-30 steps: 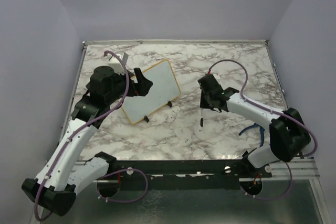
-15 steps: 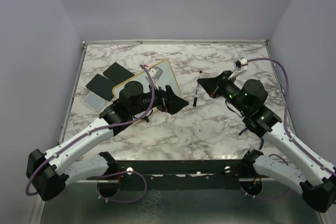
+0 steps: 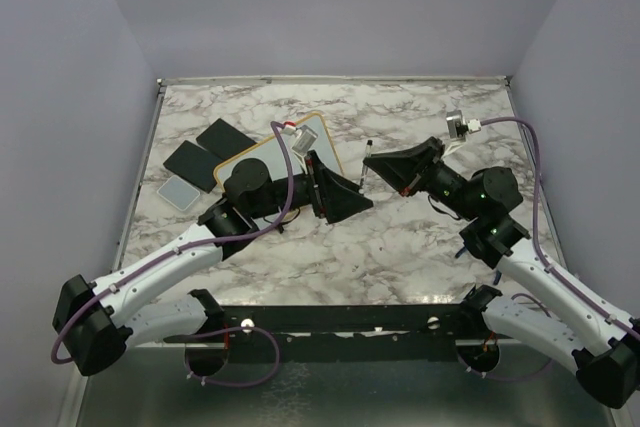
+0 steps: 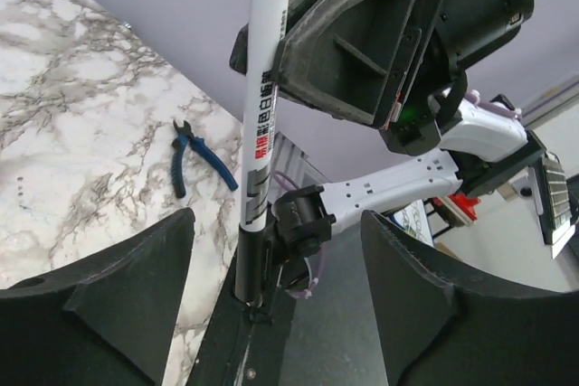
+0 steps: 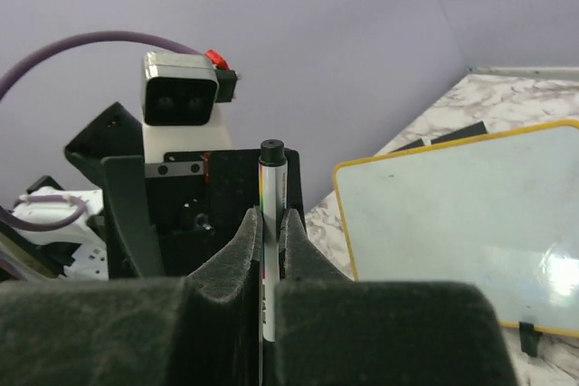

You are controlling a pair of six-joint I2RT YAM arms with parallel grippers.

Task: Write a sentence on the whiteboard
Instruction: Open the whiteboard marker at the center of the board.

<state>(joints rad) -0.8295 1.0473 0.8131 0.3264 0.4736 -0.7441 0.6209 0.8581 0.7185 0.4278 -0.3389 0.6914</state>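
R pincer (image 5: 269, 216) is clamped tight on the marker (image 5: 269, 178), barrel upright btw the pads, black end poking out past them. L pincer (image 4: 271, 223) stands wide, one finger each side of the marker's dark lower end, not touching it in the left-wrist view. The two meet in mid-air above the counter (image 3: 400, 247), approx centre, just right of the whiteboard (image 5: 452, 214).

The board sits back-left of centre, partly hidden by the L arm (image 3: 180, 257) in the top view. No writing visible on it, only a glare patch in the right-wrist view.

Progress: early. Marker in hand = done. Prob. step now is uncapping, w/ L closing on the dark end and pulling, though can't confirm that end is a cap. Left to do: uncap, bring tip to board, write the whole sentence.

Blue pliers (image 4: 194, 162) lie on the counter by the R side, not involved.
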